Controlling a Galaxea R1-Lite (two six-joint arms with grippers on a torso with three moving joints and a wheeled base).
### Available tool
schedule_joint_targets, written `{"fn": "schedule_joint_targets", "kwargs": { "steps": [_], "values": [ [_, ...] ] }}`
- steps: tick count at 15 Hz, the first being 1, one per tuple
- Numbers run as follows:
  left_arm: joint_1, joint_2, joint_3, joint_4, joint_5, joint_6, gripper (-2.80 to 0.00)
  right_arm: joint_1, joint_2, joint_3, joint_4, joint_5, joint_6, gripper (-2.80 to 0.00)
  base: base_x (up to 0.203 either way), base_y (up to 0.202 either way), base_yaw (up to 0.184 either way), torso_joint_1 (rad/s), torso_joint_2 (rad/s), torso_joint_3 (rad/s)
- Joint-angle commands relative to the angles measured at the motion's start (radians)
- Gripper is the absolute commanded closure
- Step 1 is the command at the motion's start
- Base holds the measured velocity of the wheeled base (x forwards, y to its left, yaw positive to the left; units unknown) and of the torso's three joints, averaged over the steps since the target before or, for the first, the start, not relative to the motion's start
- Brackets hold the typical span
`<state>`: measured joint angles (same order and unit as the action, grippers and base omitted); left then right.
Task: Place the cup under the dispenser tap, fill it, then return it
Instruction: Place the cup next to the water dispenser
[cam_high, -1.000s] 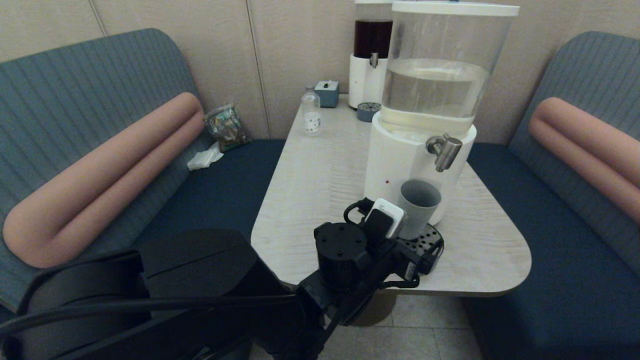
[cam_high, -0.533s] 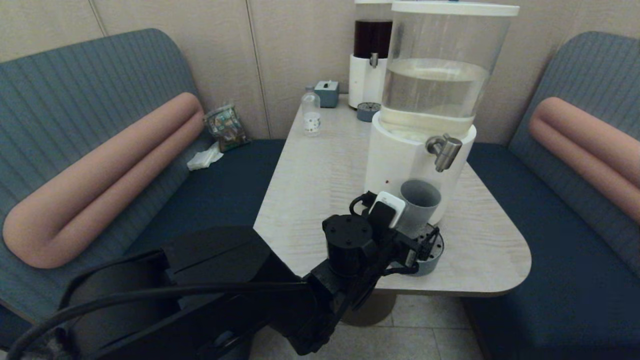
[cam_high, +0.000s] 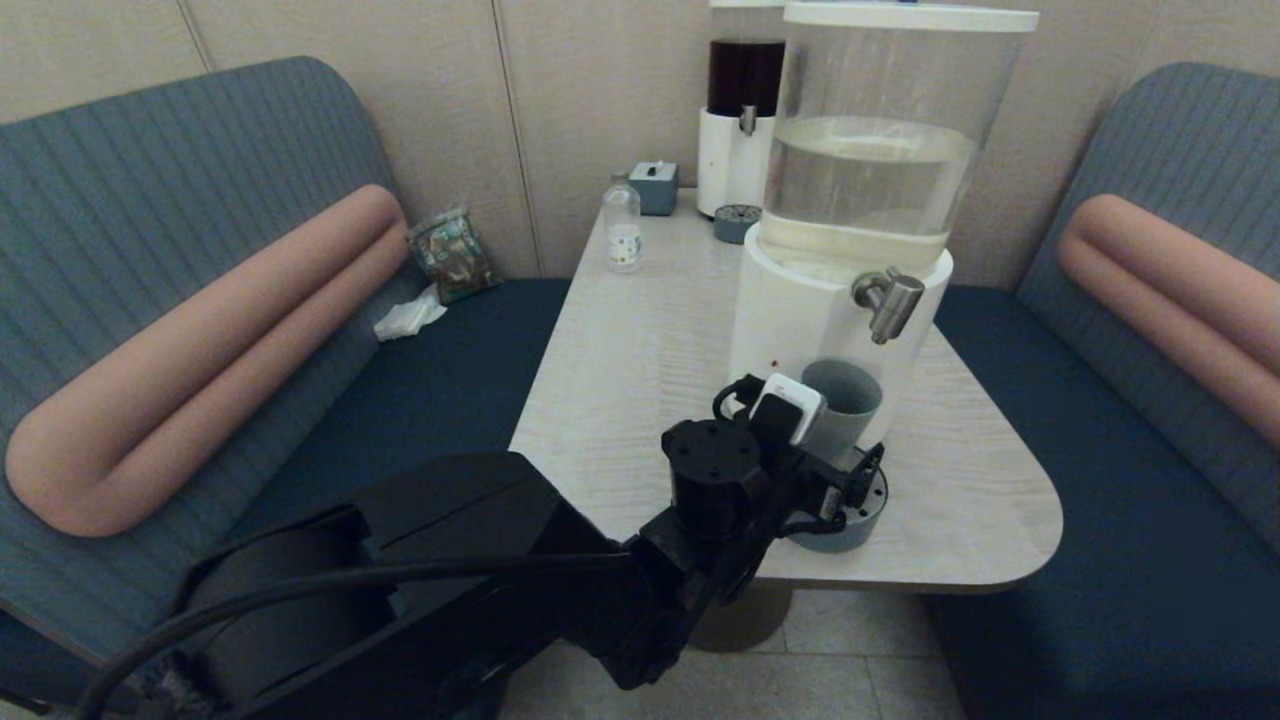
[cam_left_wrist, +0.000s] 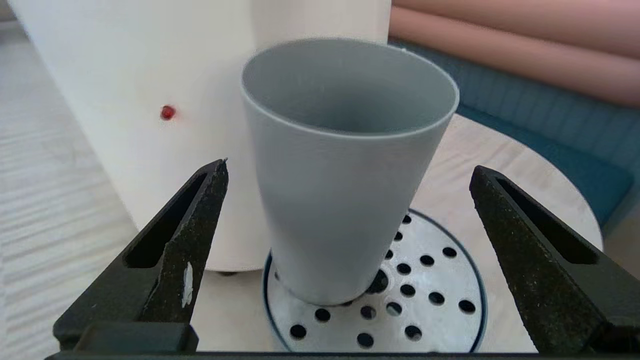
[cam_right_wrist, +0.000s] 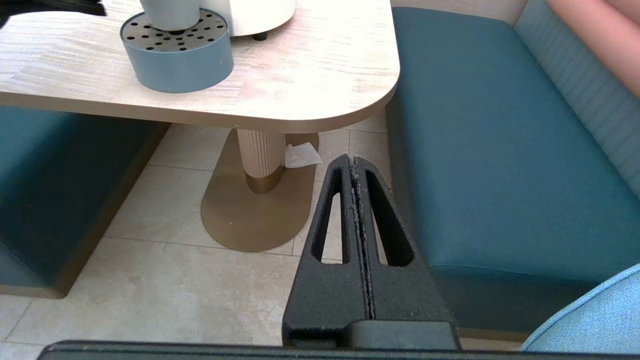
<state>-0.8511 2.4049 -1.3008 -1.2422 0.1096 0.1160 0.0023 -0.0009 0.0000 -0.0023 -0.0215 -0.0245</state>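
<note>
step: reaching for cup | cup (cam_left_wrist: 345, 175) upright on perforated tray (cam_left_wrist: 440, 280), just below dispenser tap (cam_high: 885, 300) | left gripper (cam_left_wrist: 350, 220) spread wide around it, not touching | next: advance, close both fingers

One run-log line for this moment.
left gripper: open, straddling cup | cup: upright on tray | right gripper: shut, parked

A pale wood-grain table (cam_high: 640, 350) with rounded corners stands on a ribbed pedestal (cam_right_wrist: 260, 157) with a brass-coloured oval base. Blue ribbed booth seats (cam_high: 150, 200) with pink bolster cushions (cam_high: 220, 340) flank it. Beige panelled walls (cam_high: 590, 100) rise behind; the floor (cam_right_wrist: 150, 280) is light stone tile.
</note>
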Motion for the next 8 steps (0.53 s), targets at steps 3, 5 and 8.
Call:
{"fn": "schedule_joint_targets", "kwargs": {
  "steps": [3,5,8],
  "values": [
    [0.007,0.022,-0.044,-0.002,0.013,0.008,-2.80,-0.001,0.001,0.000,-0.001,0.000,0.000,0.00,0.000,0.000,0.000,0.000,0.00,0.000],
    [0.014,0.025,-0.053,-0.001,0.014,0.012,-2.80,0.001,0.001,0.000,-0.001,0.000,0.000,0.00,0.000,0.000,0.000,0.000,0.00,0.000],
    [0.030,0.042,-0.097,0.015,0.016,0.018,-2.80,0.001,0.001,0.000,-0.001,0.000,-0.001,0.00,0.000,0.000,0.000,0.000,0.00,0.000]
  ]
}}
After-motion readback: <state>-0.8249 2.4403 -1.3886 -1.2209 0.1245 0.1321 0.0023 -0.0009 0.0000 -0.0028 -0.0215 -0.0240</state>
